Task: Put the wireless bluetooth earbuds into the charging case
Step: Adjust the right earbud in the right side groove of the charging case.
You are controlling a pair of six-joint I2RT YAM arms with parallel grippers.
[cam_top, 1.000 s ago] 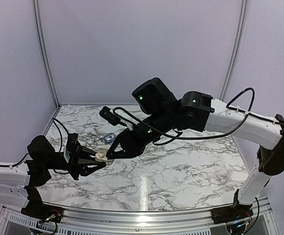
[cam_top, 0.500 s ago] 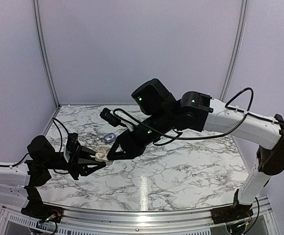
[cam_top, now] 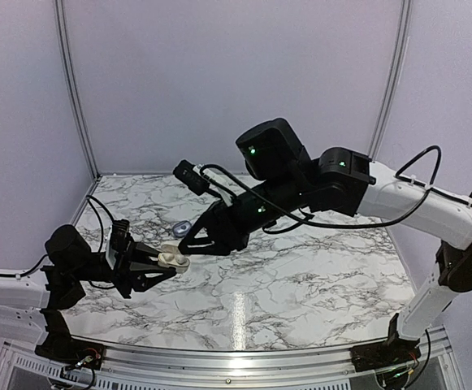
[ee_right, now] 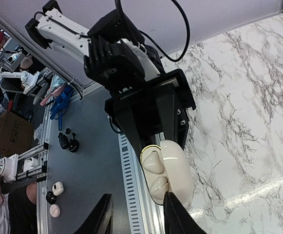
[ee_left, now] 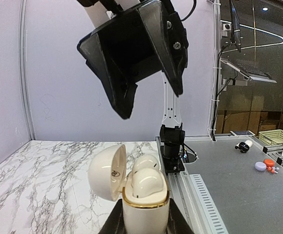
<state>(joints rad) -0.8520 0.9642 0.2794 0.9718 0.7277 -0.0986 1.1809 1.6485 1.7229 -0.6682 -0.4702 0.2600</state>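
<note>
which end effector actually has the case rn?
The left end effector: its jaws are clamped on the base of the open charging case. The right end effector hangs above it, jaws apart, holding nothing.

Two arms (cam_top: 24, 288) (cam_top: 414, 203) are reaching over one table (cam_top: 300, 284), one case (ee_left: 145, 207) is holding two earbuds (ee_left: 146, 185), and one lavender oval (cam_top: 183, 228) is lying apart.

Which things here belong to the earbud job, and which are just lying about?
Job: case, lid open, in the left gripper; two earbuds seated in it; right gripper, open above.
Lying about: small bluish oval on the table; basket on the side bench.
</note>
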